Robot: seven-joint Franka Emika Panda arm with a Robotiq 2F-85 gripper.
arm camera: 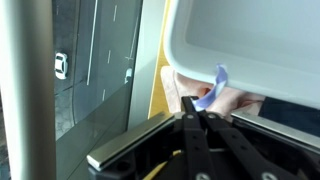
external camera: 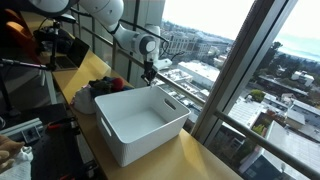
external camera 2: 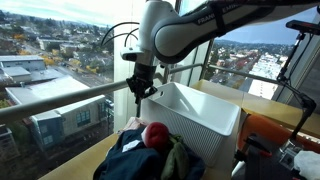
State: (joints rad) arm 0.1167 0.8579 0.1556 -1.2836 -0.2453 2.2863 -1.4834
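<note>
– One hazard first: what could go wrong from here?
– Entry 1, gripper (external camera 2: 140,90). It hangs low at the window-side corner of the white bin (external camera: 120,138), close to the glass (arm camera: 100,70). In the wrist view the glass fills the left and the bin's rim the upper right. Judged risk: a drift left would knock the fingers on the pane or its frame. A drop onto the rim could shove or tip the bin.
– Grip state?
– The fingers are drawn together, with no gap showing in the wrist view. A pale blue strip (arm camera: 219,80) stands at their tips, just outside the bin's rim. I cannot tell whether it is pinched or only lies behind them. If it is held by so thin an edge, it could slip free and fall between bin and window.
– Any snag risk?
– Yes, the clothes pile (external camera 2: 135,155) has loose folds right under the fingers. A fold could catch and drag the heap along.
– Containers?
– One, the white bin. It is rectangular with handle slots and stands upright on the wooden table (external camera: 205,158). Contents: nothing shows inside in an exterior view.
– And outside it?
– The pile is heaped on the table against one long side of the bin. It has dark blue cloth, some green, and a red piece (external camera 2: 155,133) on top. None of it is contained.
</note>
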